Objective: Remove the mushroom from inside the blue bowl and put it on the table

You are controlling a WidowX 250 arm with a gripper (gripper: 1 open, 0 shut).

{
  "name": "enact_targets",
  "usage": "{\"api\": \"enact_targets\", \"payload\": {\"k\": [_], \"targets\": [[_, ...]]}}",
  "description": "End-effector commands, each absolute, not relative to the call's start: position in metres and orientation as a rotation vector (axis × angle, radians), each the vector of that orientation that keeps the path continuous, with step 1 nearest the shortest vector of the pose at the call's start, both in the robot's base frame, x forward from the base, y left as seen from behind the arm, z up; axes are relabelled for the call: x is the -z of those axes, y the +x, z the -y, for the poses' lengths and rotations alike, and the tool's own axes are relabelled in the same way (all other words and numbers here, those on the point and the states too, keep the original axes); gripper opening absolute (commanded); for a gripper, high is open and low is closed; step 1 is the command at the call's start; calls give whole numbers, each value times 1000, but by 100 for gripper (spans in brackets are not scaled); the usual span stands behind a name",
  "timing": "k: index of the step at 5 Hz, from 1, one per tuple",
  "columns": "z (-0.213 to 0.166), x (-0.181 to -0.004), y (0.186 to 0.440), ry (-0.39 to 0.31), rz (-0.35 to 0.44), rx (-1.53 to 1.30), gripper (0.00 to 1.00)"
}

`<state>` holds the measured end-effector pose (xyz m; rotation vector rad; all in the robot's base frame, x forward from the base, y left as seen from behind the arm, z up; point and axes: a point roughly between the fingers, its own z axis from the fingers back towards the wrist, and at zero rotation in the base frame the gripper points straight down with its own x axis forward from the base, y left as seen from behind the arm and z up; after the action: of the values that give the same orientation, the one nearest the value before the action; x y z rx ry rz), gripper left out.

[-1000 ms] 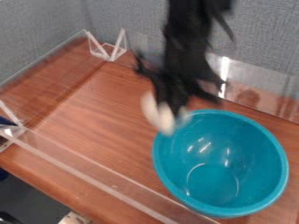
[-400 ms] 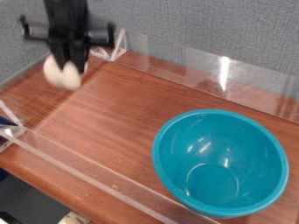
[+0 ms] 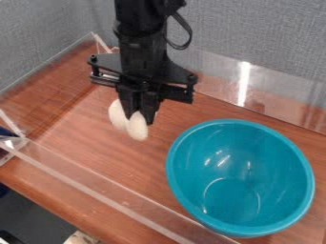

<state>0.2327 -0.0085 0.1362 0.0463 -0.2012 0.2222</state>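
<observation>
My gripper (image 3: 140, 110) hangs from the black arm over the middle of the table (image 3: 76, 124), left of the blue bowl (image 3: 242, 177). Its fingers are shut on the cream-white mushroom (image 3: 129, 122), which shows below and left of the fingertips, held above the wood. The bowl sits at the front right, glossy teal and with nothing inside it. The gripper is clear of the bowl's rim, roughly a hand's width to its left.
Low clear acrylic walls (image 3: 90, 186) edge the tabletop at the front and along the back (image 3: 254, 81). A grey fabric backdrop stands behind. White brackets hold the wall at the far left corner (image 3: 10, 133).
The arm carried the mushroom from just above the bowl's left rim far to the back left, then swung back toward the table's middle. The bowl has stayed put.
</observation>
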Motion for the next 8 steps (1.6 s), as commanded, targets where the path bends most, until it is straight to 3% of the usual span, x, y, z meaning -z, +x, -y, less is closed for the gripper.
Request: {"api": "enact_targets", "payload": {"k": [1, 2, 3, 8], "targets": [[-1, -121, 235, 60, 190, -222, 0], [-12, -91, 238, 74, 144, -223, 0], [-21, -76, 244, 73, 119, -228, 0], [-35, -55, 241, 40, 78, -245, 0]]}}
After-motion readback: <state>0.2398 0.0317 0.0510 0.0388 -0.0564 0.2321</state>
